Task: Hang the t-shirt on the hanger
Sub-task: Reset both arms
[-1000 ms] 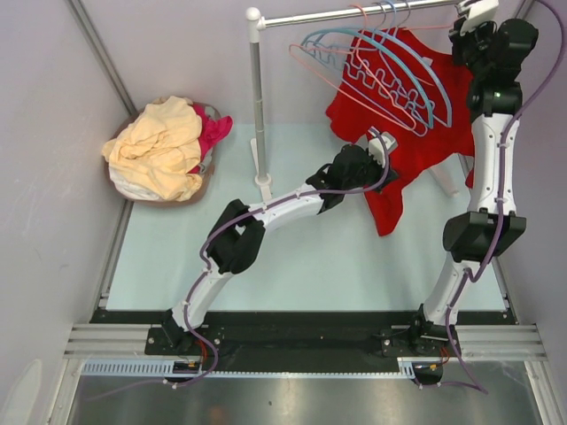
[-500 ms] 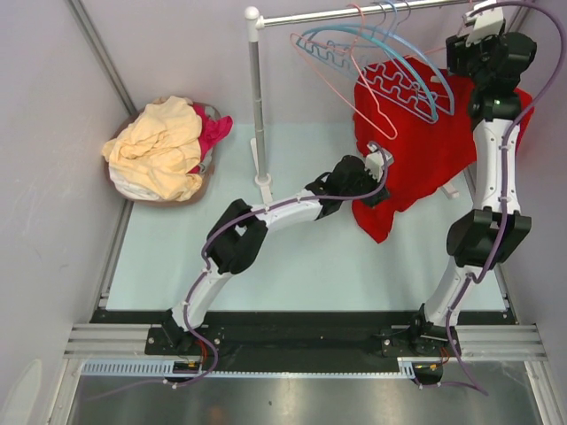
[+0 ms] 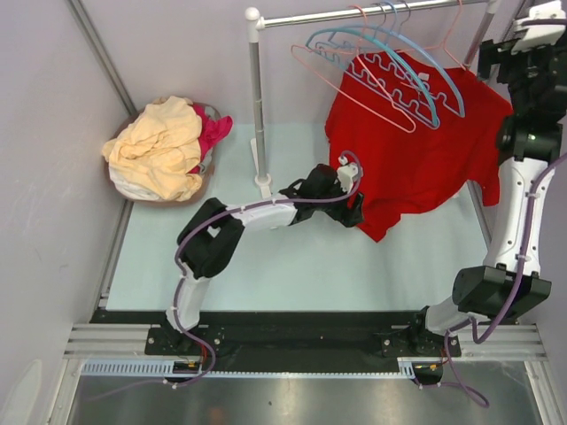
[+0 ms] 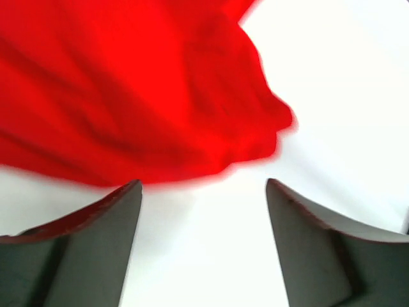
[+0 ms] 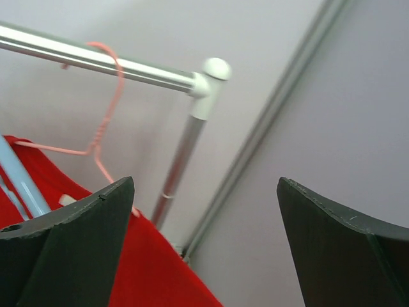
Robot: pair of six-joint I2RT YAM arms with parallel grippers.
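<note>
The red t-shirt (image 3: 416, 155) hangs from the rail on a salmon-pink hanger, whose hook (image 5: 105, 96) loops over the bar; only the ends of that hanger's arms are hidden inside the cloth. My left gripper (image 3: 353, 193) is low beside the shirt's lower left hem. It is open, with the blurred hem (image 4: 160, 109) just ahead of the fingertips and nothing between them. My right gripper (image 3: 502, 57) is up at the rail's right end, open (image 5: 204, 192) and empty, with the shirt's shoulder (image 5: 147, 268) by its left finger.
Blue wavy hangers (image 3: 416, 75) and a second salmon hanger (image 3: 354, 88) hang in front of the shirt on the metal rail (image 3: 354, 13). The rail's pole (image 3: 258, 115) stands mid-table. A basket (image 3: 164, 150) of yellow and pink garments sits far left. Walls close in on both sides.
Both grippers have opened. The left one let go of the shirt's hem and drew back left. The right one moved right, away from the rail. The shirt now hangs spread out.
</note>
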